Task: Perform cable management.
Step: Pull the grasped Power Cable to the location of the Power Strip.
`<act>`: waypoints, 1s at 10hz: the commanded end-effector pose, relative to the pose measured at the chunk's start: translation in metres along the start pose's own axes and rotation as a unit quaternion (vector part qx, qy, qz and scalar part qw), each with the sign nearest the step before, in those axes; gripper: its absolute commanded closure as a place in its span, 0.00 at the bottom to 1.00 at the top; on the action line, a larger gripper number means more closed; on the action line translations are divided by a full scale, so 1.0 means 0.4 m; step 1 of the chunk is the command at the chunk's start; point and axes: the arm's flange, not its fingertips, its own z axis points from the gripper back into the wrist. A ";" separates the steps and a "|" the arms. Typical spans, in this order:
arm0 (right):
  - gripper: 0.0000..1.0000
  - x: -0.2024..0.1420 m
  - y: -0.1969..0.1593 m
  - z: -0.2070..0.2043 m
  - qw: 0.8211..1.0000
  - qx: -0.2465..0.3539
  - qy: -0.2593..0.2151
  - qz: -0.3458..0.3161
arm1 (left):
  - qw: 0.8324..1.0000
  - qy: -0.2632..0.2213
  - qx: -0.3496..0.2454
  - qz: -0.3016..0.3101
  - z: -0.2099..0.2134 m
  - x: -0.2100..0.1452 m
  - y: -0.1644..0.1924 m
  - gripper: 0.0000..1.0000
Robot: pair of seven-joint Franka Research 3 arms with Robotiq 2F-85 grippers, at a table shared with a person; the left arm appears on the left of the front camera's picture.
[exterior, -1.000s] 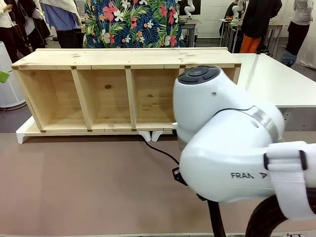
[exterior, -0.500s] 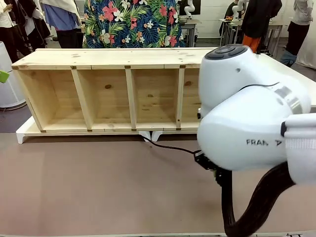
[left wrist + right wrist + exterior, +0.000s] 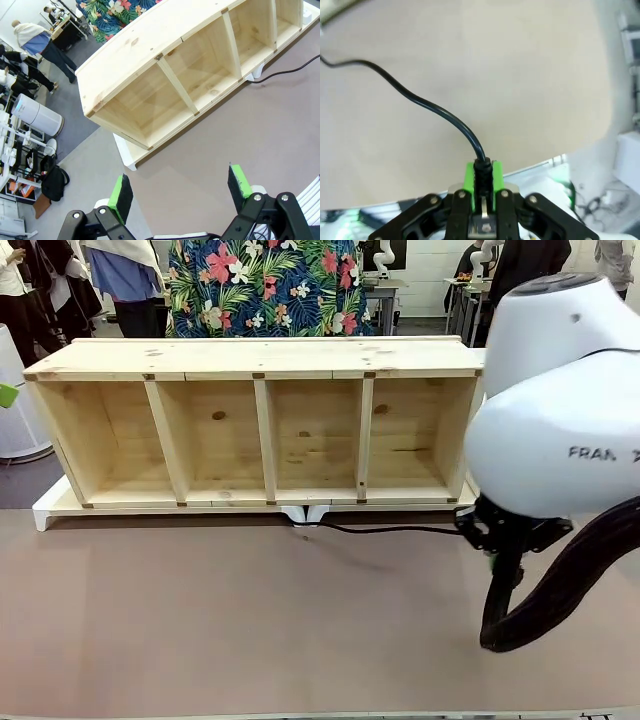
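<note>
The cable [image 3: 390, 530], a thin glossy black cord, runs in a nearly straight line just above the far part of the surface [image 3: 200, 620], from the front of a wooden shelf unit [image 3: 260, 430] toward the right edge. The right gripper [image 3: 481, 172] is clenched on its near end. In the right wrist view the cord rises from between the green pads [image 3: 468, 176] and snakes away in a soft S-curve.

The far end slips in by the white feet [image 3: 305, 512] under the middle of the shelf's front, and what it joins there cannot be made out. The left gripper [image 3: 180, 190] hangs released above the near left of the surface, jaws wide apart, holding nothing.

The job looks to be at an early stage. The cord is grasped and laid out, but it is neither coiled, bundled nor tucked out of the way, so the real tidying seems left to do.

The shelf is pale knotty pine, a long box of four open square compartments, standing along the far edge of the surface. The surface itself is a matte, dull mauve sheet without creases. A person [image 3: 265, 285] in a bright floral shirt stands behind the shelf. The white arm's thick, fabric-sleeved hose [image 3: 560, 585] loops near the right edge and is much stouter than the cord.
</note>
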 end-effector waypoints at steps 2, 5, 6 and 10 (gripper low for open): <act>0.83 -0.100 -0.191 -0.127 0.999 -0.003 -0.013 -0.038 | 1.000 -0.001 0.001 0.000 0.000 0.001 0.000 0.00; 0.83 -0.060 -0.223 -0.130 0.997 0.004 -0.069 -0.034 | 1.000 -0.001 0.001 0.000 0.000 0.001 0.000 0.00; 0.83 -0.039 -0.228 -0.134 0.995 0.001 -0.101 -0.020 | 1.000 -0.001 0.001 0.000 0.000 0.001 0.000 0.00; 0.83 0.039 -0.266 -0.137 0.985 -0.034 -0.171 0.014 | 1.000 -0.001 0.001 0.000 0.000 0.001 0.000 0.00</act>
